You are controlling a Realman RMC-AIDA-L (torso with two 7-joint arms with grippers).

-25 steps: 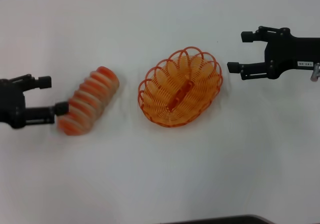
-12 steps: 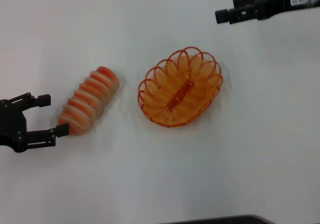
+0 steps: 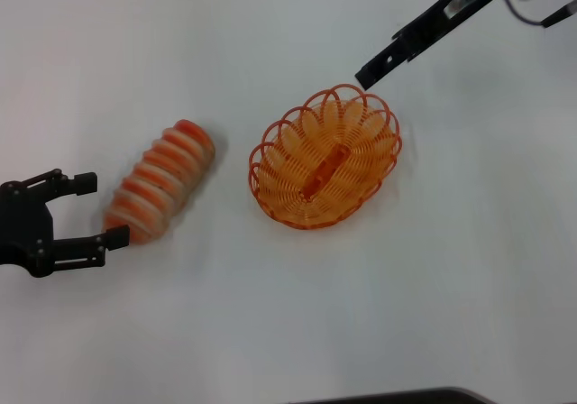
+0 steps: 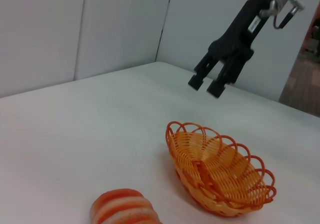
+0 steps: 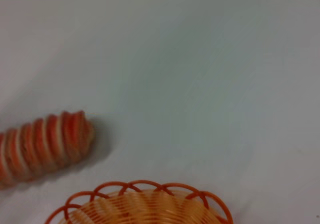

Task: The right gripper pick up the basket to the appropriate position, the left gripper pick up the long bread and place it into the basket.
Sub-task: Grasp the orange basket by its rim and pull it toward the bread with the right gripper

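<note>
The long bread (image 3: 160,181) lies slantwise on the white table, left of the orange wire basket (image 3: 325,156). My left gripper (image 3: 99,210) is open at the bread's lower left end, with one fingertip (image 3: 114,236) right beside that end. My right gripper (image 3: 370,72) is raised above the basket's far rim and points down at it; in the left wrist view (image 4: 206,85) its two fingers stand apart and hold nothing. The left wrist view also shows the basket (image 4: 220,174) and one end of the bread (image 4: 125,209). The right wrist view shows the bread (image 5: 45,146) and the basket rim (image 5: 140,194).
The white table (image 3: 288,314) carries nothing else. A dark edge (image 3: 388,397) shows at the near side. Pale walls (image 4: 75,29) stand behind the table in the left wrist view.
My right gripper has moved from the basket's right side, swung over its far rim and tilted downward. My left gripper has shifted slightly toward the near side beside the bread's end.
</note>
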